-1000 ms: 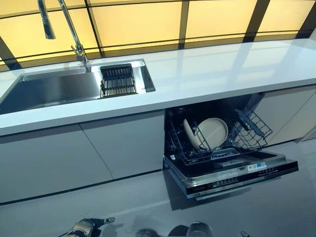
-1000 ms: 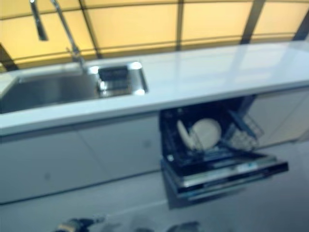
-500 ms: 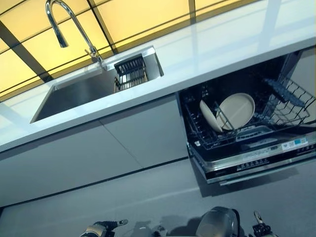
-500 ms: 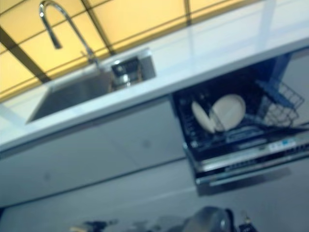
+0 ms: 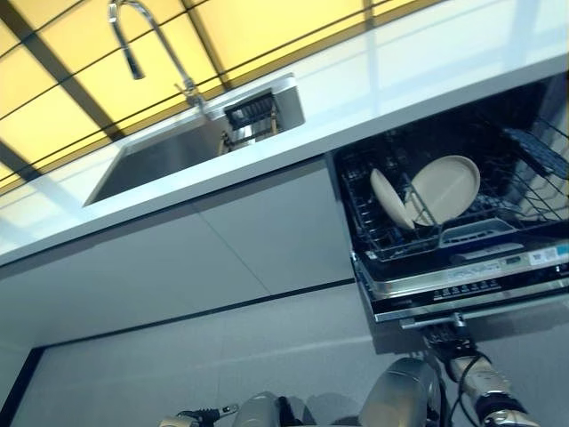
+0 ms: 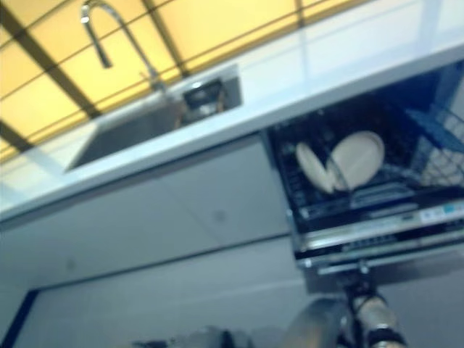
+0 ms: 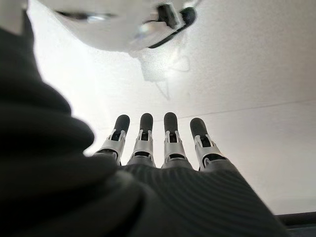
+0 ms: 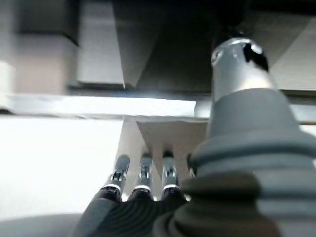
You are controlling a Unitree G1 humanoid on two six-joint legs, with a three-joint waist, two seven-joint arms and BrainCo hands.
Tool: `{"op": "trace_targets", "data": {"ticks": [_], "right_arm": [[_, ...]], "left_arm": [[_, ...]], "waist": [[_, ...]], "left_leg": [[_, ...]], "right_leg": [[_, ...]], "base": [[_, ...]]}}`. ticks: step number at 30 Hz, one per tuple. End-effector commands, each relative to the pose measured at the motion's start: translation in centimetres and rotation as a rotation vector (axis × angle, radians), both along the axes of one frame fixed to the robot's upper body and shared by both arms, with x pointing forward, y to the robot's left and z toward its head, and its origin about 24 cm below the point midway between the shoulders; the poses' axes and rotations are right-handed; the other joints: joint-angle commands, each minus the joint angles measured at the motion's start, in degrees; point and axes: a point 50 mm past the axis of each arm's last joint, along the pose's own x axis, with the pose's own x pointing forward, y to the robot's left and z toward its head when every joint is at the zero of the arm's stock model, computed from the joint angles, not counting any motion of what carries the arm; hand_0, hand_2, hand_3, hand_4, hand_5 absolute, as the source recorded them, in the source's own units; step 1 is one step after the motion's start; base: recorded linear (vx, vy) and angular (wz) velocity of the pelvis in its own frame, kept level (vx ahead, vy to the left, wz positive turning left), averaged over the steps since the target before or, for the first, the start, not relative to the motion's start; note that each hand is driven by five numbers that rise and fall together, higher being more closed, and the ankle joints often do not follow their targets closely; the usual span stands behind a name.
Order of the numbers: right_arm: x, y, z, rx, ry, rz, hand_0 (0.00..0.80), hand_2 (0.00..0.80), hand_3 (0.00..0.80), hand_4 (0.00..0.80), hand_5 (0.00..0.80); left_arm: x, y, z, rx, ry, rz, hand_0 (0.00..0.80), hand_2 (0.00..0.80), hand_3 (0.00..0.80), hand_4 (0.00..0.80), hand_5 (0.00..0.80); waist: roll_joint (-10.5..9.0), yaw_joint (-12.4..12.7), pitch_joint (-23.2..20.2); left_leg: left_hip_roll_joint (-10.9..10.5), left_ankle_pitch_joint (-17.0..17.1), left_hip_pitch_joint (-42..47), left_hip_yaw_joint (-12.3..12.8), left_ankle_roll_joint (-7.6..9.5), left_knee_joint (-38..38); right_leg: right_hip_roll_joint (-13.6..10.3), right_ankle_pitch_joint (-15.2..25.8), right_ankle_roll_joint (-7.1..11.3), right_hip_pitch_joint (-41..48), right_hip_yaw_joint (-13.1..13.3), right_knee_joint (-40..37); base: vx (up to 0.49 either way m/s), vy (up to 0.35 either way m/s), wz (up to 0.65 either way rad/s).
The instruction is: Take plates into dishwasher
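Two cream plates stand on edge in the lower rack point(image 5: 373, 236) of the open dishwasher: a slim one point(image 5: 389, 197) and a round one point(image 5: 443, 188) leaning beside it. The dishwasher door point(image 5: 462, 286) hangs open and low at the right. My right hand point(image 5: 447, 342) is just under the door's front edge, fingers point(image 8: 142, 174) straight and holding nothing. My left hand point(image 5: 188, 418) shows at the bottom edge, low over the floor, its fingers point(image 7: 170, 133) straight and empty. Neither hand holds a plate.
A white counter point(image 5: 400, 71) runs above the dishwasher. A steel sink point(image 5: 169, 153) with a tall faucet point(image 5: 147, 36) and a dark drainer basket point(image 5: 255, 114) sits at the left. Grey cabinet fronts point(image 5: 240, 236) fill the space left of the dishwasher. A folded upper rack point(image 5: 538, 153) shows at far right.
The camera has tilted and shifted, so the whole scene moved. My right hand has come into view under the dishwasher door. The plates stay in the rack.
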Motion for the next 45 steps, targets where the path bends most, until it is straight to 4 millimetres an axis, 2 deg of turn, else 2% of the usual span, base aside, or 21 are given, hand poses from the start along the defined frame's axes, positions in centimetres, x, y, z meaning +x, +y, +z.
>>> {"op": "trace_targets", "data": {"ticks": [1, 3, 5, 7, 9, 14, 16, 17, 18, 19, 21, 23, 28, 31, 33, 36, 38, 39, 40, 41, 45], "right_arm": [[12.0, 4.6, 9.9, 0.047, -0.544, 0.187, 0.000, 0.000, 0.000, 0.000, 0.000], [12.4, 5.1, 10.2, 0.049, -0.573, 0.207, 0.000, 0.000, 0.000, 0.000, 0.000], [14.0, 7.0, 11.9, 0.055, -0.683, 0.284, 0.000, 0.000, 0.000, 0.000, 0.000], [14.7, 7.9, 12.9, 0.045, -0.722, 0.312, 0.000, 0.000, 0.000, 0.000, 0.000], [16.1, 9.5, 15.4, 0.029, -0.815, 0.376, 0.000, 0.000, 0.000, 0.000, 0.000], [17.8, 11.6, 19.4, 0.017, -0.973, 0.469, 0.000, 0.000, 0.000, 0.000, 0.000], [18.2, 12.1, 20.3, 0.005, -0.999, 0.491, 0.000, 0.000, 0.000, 0.000, 0.000], [18.4, 12.4, 20.8, -0.001, -1.010, 0.501, 0.000, 0.000, 0.000, 0.000, 0.000], [18.4, 12.5, 20.9, -0.005, -1.012, 0.505, 0.000, 0.000, 0.000, 0.000, 0.000], [18.6, 12.7, 21.2, -0.027, -1.003, 0.518, 0.000, 0.000, 0.000, 0.000, 0.000], [18.7, 12.6, 21.0, -0.062, -0.969, 0.531, 0.000, 0.000, 0.000, 0.000, 0.000], [18.6, 12.0, 20.1, -0.157, -0.859, 0.552, 0.000, 0.000, 0.000, 0.000, 0.000], [16.8, 8.8, 14.5, -0.410, -0.482, 0.678, 0.000, 0.000, 0.000, 0.000, 0.000], [15.4, 7.5, 12.0, -0.518, -0.325, 0.767, 0.000, 0.000, 0.000, 0.000, 0.000], [13.4, 6.3, 8.9, -0.626, -0.139, 0.879, 0.000, 0.000, 0.000, 0.000, 0.000], [11.2, 5.5, 6.1, -0.722, 0.031, 0.999, 0.000, 0.000, 0.000, 0.000, 0.000], [9.2, 4.9, 4.1, -0.789, 0.167, 1.066, 0.000, 0.000, 0.000, 0.000, 0.000], [7.0, 4.3, 2.2, -0.846, 0.268, 1.131, 0.000, 0.000, 0.000, 0.000, 0.000], [5.8, 4.0, 1.3, -0.867, 0.323, 1.159, 0.000, 0.000, 0.000, 0.000, 0.000], [2.9, 3.9, -1.0, -0.902, 0.412, 1.242, 0.000, 0.000, 0.000, 0.000, 0.000], [-2.0, 5.7, -4.7, -0.835, 0.532, 1.358, 0.000, 0.000, 0.000, 0.000, 0.000]], "left_arm": [[1.4, 3.4, 1.2, 0.096, -0.009, -0.040, 0.000, 0.000, 0.000, 0.000, 0.000], [1.6, 3.7, 1.3, 0.104, -0.008, -0.043, 0.000, 0.000, 0.000, 0.000, 0.000], [2.0, 4.7, 1.7, 0.135, 0.000, -0.062, 0.000, 0.000, 0.000, 0.000, 0.000], [2.2, 5.1, 1.9, 0.149, 0.003, -0.072, 0.000, 0.000, 0.000, 0.000, 0.000], [2.4, 5.7, 2.2, 0.176, 0.007, -0.091, 0.000, 0.000, 0.000, 0.000, 0.000], [3.0, 6.4, 2.6, 0.220, 0.018, -0.124, 0.000, 0.000, 0.000, 0.000, 0.000], [3.0, 6.6, 2.7, 0.233, 0.028, -0.137, 0.000, 0.000, 0.000, 0.000, 0.000], [3.1, 6.8, 2.8, 0.238, 0.031, -0.147, 0.000, 0.000, 0.000, 0.000, 0.000], [3.0, 6.8, 2.8, 0.242, 0.034, -0.152, 0.000, 0.000, 0.000, 0.000, 0.000], [3.0, 6.9, 2.8, 0.247, 0.037, -0.163, 0.000, 0.000, 0.000, 0.000, 0.000], [3.0, 7.0, 2.9, 0.250, 0.037, -0.167, 0.000, 0.000, 0.000, 0.000, 0.000], [3.2, 7.0, 2.9, 0.252, 0.032, -0.181, 0.000, 0.000, 0.000, 0.000, 0.000], [3.9, 7.8, 3.5, 0.256, 0.013, -0.190, 0.000, 0.000, 0.000, 0.000, 0.000], [4.1, 8.2, 3.7, 0.259, 0.003, -0.191, 0.000, 0.000, 0.000, 0.000, 0.000], [4.7, 8.6, 4.1, 0.259, -0.022, -0.189, 0.000, 0.000, 0.000, 0.000, 0.000], [4.9, 8.5, 4.1, 0.241, -0.034, -0.182, 0.000, 0.000, 0.000, 0.000, 0.000], [4.7, 8.3, 4.0, 0.224, -0.040, -0.176, 0.000, 0.000, 0.000, 0.000, 0.000], [4.4, 8.0, 3.7, 0.206, -0.039, -0.171, 0.000, 0.000, 0.000, 0.000, 0.000], [4.3, 7.8, 3.6, 0.197, -0.040, -0.173, 0.000, 0.000, 0.000, 0.000, 0.000], [4.0, 7.3, 3.3, 0.180, -0.046, -0.180, 0.000, 0.000, 0.000, 0.000, 0.000], [3.8, 5.8, 2.7, 0.113, -0.004, -0.308, 0.000, 0.000, 0.000, 0.000, 0.000]], "waist": [[-2.87, 3.76, -1.62], [-3.29, 4.15, -1.63], [-4.88, 5.62, -1.66], [-5.50, 6.11, -1.58], [-6.73, 7.27, -1.60], [-8.23, 9.09, -2.21], [-8.60, 9.67, -2.64], [-8.89, 10.00, -2.89], [-8.91, 10.19, -3.06], [-9.21, 10.54, -3.32], [-9.44, 10.90, -3.78], [-9.77, 11.33, -4.32], [-10.65, 11.53, -5.72], [-11.04, 11.41, -6.22], [-11.51, 10.97, -6.93], [-11.75, 10.41, -7.71], [-11.66, 10.10, -8.24], [-11.61, 9.76, -8.61], [-11.57, 9.59, -8.95], [-11.48, 9.25, -9.29], [-11.55, 8.78, -10.16]], "left_leg": [[-2.65, -3.12, -1.51, 2.61, 8.87, 5.18], [-2.50, -3.19, -1.75, 2.30, 8.84, 5.42], [-1.81, -3.25, -2.24, 1.49, 8.70, 6.26], [-1.63, -3.32, -2.27, 1.11, 8.63, 6.52], [-1.23, -3.35, -2.11, 0.38, 8.47, 6.87], [-0.73, -3.52, -1.55, -0.53, 8.18, 6.97], [-0.72, -3.37, -1.00, -0.87, 8.02, 6.24], [-0.71, -1.69, -0.93, -0.46, 8.31, 4.81], [-0.79, -2.84, -0.32, -1.21, 7.80, 4.89], [-0.79, -0.96, 0.11, -0.81, 8.02, 2.81], [-0.86, -0.22, 0.96, -0.98, 7.79, 0.78], [-0.96, 1.25, 2.15, -1.21, 7.48, -2.56], [-1.11, 8.41, 6.09, -0.76, 5.85, -15.83], [-1.19, 11.99, 7.36, -0.75, 4.95, -21.25], [-0.88, 16.81, 8.74, -0.99, 3.67, -28.22], [-0.83, 20.50, 9.62, -1.42, 2.45, -34.30], [-0.55, 22.66, 10.51, -1.46, 1.76, -38.21], [-0.16, 23.82, 11.21, -1.11, 1.37, -41.04], [0.01, 24.43, 11.52, -0.96, 1.21, -42.20], [0.23, 26.20, 11.88, -0.75, 0.39, -45.73], [0.02, 28.33, 12.27, -0.75, -0.49, -50.43]], "right_leg": [[2.80, -4.44, -9.01, 6.58, -4.58, 0.80], [2.85, -4.22, -8.88, 6.82, -4.94, 0.68], [3.01, -3.50, -8.33, 7.59, -6.07, 0.61], [3.07, -3.22, -8.10, 7.96, -6.54, 0.58], [3.19, -2.67, -7.44, 8.81, -7.29, 0.49], [3.19, -2.16, -6.35, 10.69, -8.71, -0.06], [3.24, -1.81, -5.96, 11.69, -9.17, -0.79], [3.19, -0.28, -6.41, 12.24, -10.19, -2.43], [3.53, -1.24, -5.68, 12.91, -9.73, -2.21], [3.43, 0.51, -6.02, 13.73, -10.85, -4.34], [3.75, 1.22, -5.71, 14.89, -11.25, -6.22], [4.17, 2.60, -5.25, 16.30, -11.60, -9.15], [6.85, 9.18, -3.48, 20.19, -11.94, -21.02], [8.27, 12.09, -2.76, 21.32, -11.94, -26.24], [10.16, 15.12, -2.12, 22.27, -12.12, -32.90], [11.76, 17.22, -1.76, 22.76, -12.35, -38.43], [12.66, 18.10, -1.48, 23.37, -12.85, -41.62], [13.30, 18.35, -1.12, 23.96, -13.31, -44.00], [13.60, 18.70, -0.96, 24.21, -13.57, -44.99], [14.50, 19.18, -0.53, 24.91, -14.09, -47.48], [15.43, 19.78, -0.14, 26.62, -15.38, -51.15]], "base": [[-0.025, -0.129, 0.15], [-0.014, -0.117, 0.13], [-0.010, -0.179, 0.19], [-0.001, -0.117, 0.20], [0.024, -0.151, 0.13], [0.029, -0.091, 0.15], [0.009, -0.058, 0.20], [0.037, -0.058, 0.20], [-0.022, -0.047, 0.21], [0.028, -0.038, 0.18], [-0.003, -0.036, 0.20], [0.018, -0.041, 0.19], [-0.012, -0.063, 0.24], [-0.077, -0.077, -0.13], [-0.141, -0.089, -0.18], [-0.081, -0.041, -0.10], [-0.059, -0.014, -0.06], [-0.065, -0.013, -0.11], [-0.087, -0.003, -0.14], [-0.062, 0.006, -0.10], [-0.050, 0.008, -0.07]]}}
